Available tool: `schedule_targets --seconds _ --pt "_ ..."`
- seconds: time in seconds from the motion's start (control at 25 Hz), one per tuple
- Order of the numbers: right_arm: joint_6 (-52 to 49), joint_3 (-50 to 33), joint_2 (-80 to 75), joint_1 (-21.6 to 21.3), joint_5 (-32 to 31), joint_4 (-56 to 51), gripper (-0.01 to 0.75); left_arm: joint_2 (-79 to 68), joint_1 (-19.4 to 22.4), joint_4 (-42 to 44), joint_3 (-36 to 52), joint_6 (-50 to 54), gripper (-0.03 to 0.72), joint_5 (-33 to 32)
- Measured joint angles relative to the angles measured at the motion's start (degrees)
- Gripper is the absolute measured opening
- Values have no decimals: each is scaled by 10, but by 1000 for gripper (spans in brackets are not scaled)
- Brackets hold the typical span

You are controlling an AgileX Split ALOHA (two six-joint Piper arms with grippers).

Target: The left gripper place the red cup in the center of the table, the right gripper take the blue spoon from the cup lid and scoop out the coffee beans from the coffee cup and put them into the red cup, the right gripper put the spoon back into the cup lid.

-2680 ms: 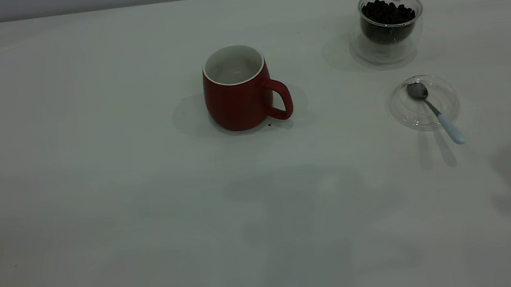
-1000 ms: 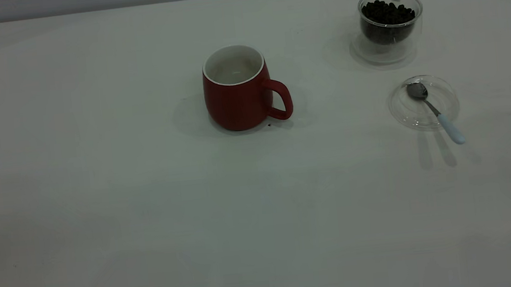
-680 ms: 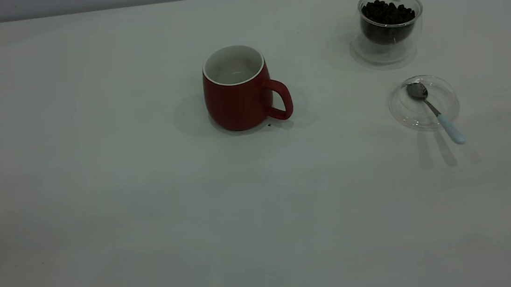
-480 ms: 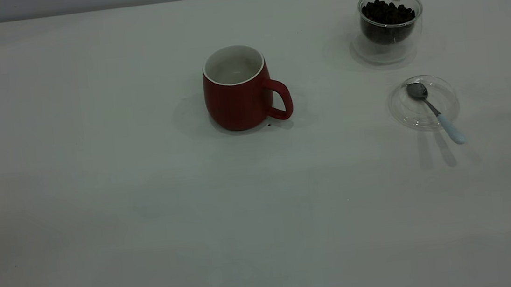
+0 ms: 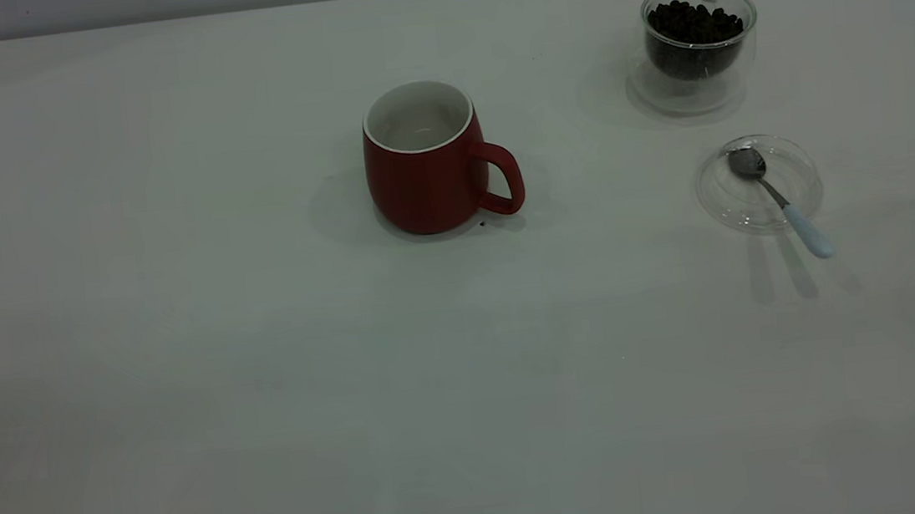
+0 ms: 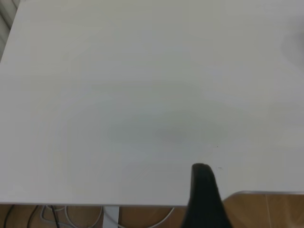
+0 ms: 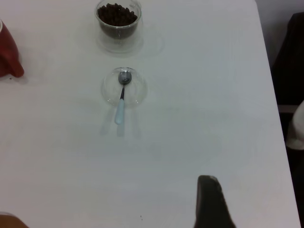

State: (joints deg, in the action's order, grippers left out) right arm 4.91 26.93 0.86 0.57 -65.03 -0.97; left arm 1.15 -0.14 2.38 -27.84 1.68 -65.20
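White bench fills nearly everything, wide and bare around the mug standing mid-bench. Beans sit heaped in the glass cup at the far right, near the bench's corner; just beside it the lid holds the spoon, handle overhanging the rim. Judging by that, a clumsy pinch could tip the spoon or skid the lid. One dark finger shows in each wrist view; whether the fingers stand apart I cannot tell.
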Motion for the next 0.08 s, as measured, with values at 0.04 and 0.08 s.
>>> schedule_targets --seconds 0.04,0.08 --pt "0 0 0 0 0 0 492 0 0 0 0 0 587 0" --pt "0 0 0 0 0 0 492 0 0 0 0 0 587 0"
